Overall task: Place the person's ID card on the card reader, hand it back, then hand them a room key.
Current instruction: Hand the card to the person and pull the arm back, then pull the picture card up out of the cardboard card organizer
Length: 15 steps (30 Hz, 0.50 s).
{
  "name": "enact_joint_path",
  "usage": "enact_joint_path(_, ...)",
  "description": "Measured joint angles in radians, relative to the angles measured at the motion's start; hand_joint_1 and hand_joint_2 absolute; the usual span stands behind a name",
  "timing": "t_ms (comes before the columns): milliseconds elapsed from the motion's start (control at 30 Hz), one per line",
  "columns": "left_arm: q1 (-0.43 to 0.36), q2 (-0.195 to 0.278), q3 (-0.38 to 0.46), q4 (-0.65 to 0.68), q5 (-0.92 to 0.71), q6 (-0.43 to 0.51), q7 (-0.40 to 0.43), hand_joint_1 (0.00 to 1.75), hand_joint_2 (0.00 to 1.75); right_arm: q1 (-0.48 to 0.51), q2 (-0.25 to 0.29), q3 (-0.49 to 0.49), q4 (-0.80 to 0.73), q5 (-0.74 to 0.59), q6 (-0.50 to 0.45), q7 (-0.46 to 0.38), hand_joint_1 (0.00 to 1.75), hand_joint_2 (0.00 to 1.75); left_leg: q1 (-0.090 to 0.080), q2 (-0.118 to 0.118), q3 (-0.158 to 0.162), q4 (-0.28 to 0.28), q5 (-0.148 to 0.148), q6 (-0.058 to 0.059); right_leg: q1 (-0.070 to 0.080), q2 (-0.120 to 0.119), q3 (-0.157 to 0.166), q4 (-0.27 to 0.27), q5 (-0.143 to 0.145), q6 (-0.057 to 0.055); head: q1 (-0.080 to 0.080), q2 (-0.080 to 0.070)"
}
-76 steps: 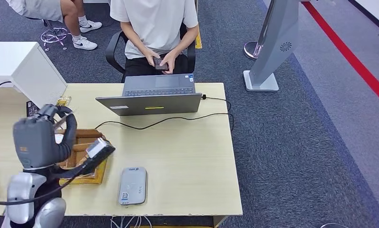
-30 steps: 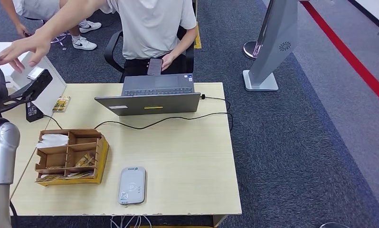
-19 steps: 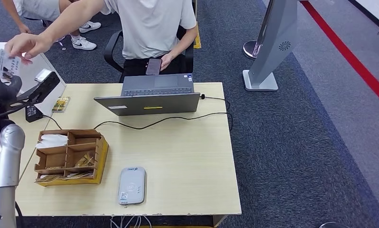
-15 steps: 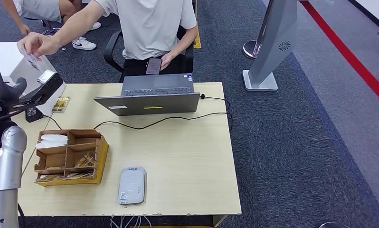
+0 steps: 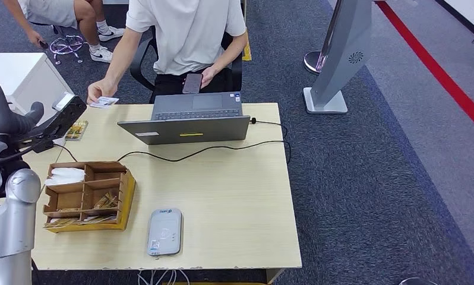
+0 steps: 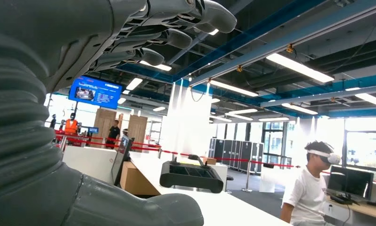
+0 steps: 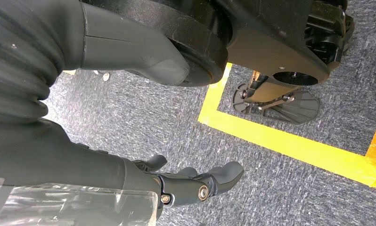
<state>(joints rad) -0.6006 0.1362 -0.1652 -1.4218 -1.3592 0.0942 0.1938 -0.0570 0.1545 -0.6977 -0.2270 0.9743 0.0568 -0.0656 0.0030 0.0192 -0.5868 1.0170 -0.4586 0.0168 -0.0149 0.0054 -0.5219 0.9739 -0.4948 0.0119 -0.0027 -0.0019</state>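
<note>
**Item: card** [image 5: 106, 101]. Loc: pinched in person's hand [image 5: 95, 92], over far left edge of desk [image 5: 234, 190], just beside laptop [image 5: 187, 127]. Not w/ robot.
Handling (est.): thin, stiff, v. light, prob. plastic; smooth faces, likely slippery. Lying flat it gives no edge to get under, so best taken from person's fingers direct, or slid to desk edge. Hold: pinch both flat faces nr a short end, thumb opposite fingers, light force; bending unlikely to hurt it, dropping is the risk.

**Item: reader** [image 5: 165, 231]. Grey, flat, near front desk edge, beside box [image 5: 87, 196]. Nothing on it. Flat top should take card w/o fuss.

**Item: room key.** Can't pick one out; wooden box w/ compartments holds small items, too small to ID.

**Left hand** [image 6: 143, 33]. Raised at desk's left side, well apart from card. Fingers loosely curled, thumb apart, nothing in them.

**Right hand** [image 7: 195, 183]. Hangs low over carpet w/ yellow tape. Fingers part-curled, not pressed together, nothing held.
</note>
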Motion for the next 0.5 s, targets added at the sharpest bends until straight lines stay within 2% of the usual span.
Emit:
enact_joint_path(433, 0.009, -0.002, -0.002, -0.017, 0.008, -0.005, -0.004, 0.00, 1.75, 0.000, 0.000, 0.000, 0.000, -0.001, 0.000, 0.000, 0.00, 1.75, 0.000, 0.000, 0.000, 0.000, 0.000, 0.000, 0.000, 0.000, 0.000, 0.000, 0.000, 0.000, 0.000, 0.000)
enact_joint_path(467, 0.040, -0.004, -0.015, -0.057, 0.022, -0.019, -0.007, 0.00, 1.75, 0.001, 0.000, -0.002, 0.000, -0.006, -0.001, 0.002, 0.00, 1.75, 0.000, 0.000, 0.000, 0.000, 0.000, 0.000, 0.000, 0.000, 0.000, 0.000, 0.000, 0.000, 0.000, 0.000)
enact_joint_path(500, 0.105, -0.004, -0.044, -0.131, 0.041, -0.032, -0.006, 0.00, 1.75, 0.003, 0.000, -0.008, -0.001, -0.013, -0.003, 0.004, 0.00, 1.75, 0.000, 0.001, 0.000, 0.000, -0.001, 0.000, 0.000, 0.001, 0.000, 0.000, -0.001, 0.000, 0.000, 0.000)
